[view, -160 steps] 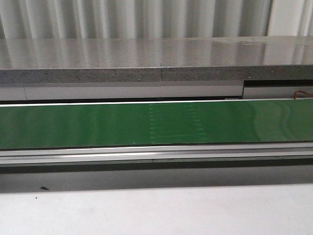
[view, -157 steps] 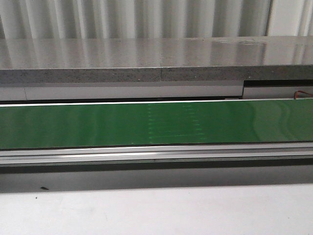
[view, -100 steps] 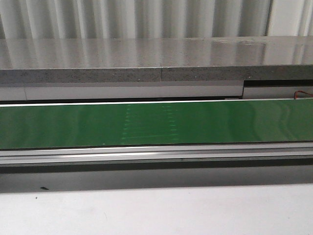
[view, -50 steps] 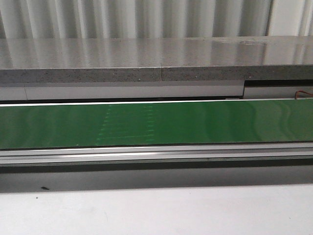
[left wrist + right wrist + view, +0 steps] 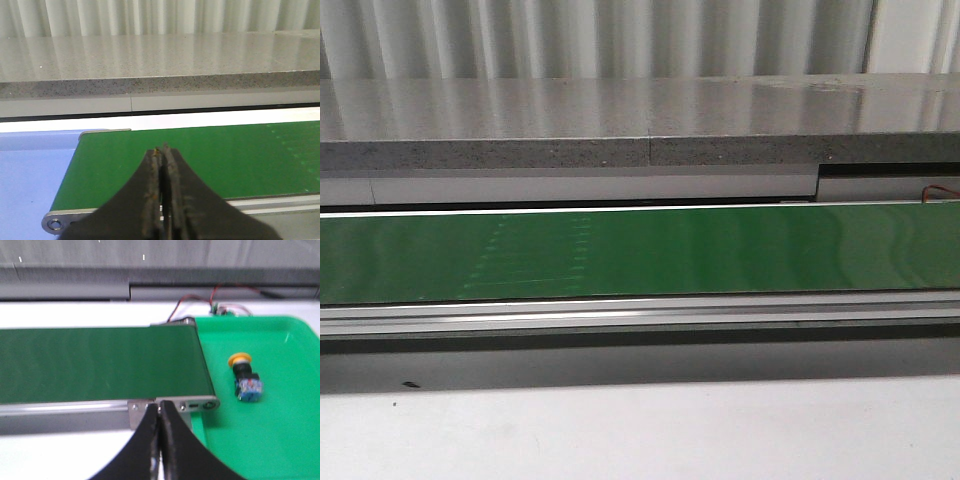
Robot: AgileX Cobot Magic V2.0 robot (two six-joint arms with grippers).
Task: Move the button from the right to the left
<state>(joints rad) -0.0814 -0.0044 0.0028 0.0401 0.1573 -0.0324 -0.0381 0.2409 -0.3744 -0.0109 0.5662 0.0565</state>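
The left gripper (image 5: 162, 150) is seen pressed closed over the green conveyor belt (image 5: 210, 155), holding nothing. The right gripper (image 5: 160, 410) is likewise closed and empty. The button (image 5: 245, 377) is lying, apparently on its side, in the green tray (image 5: 280, 440), near the belt's end.

The right gripper (image 5: 159, 412) has its jaws pressed together, empty, above the belt's (image 5: 100, 362) end bracket. At its two o'clock the button (image 5: 244, 376) lies on its side in a green tray (image 5: 260, 440), apart from the belt.
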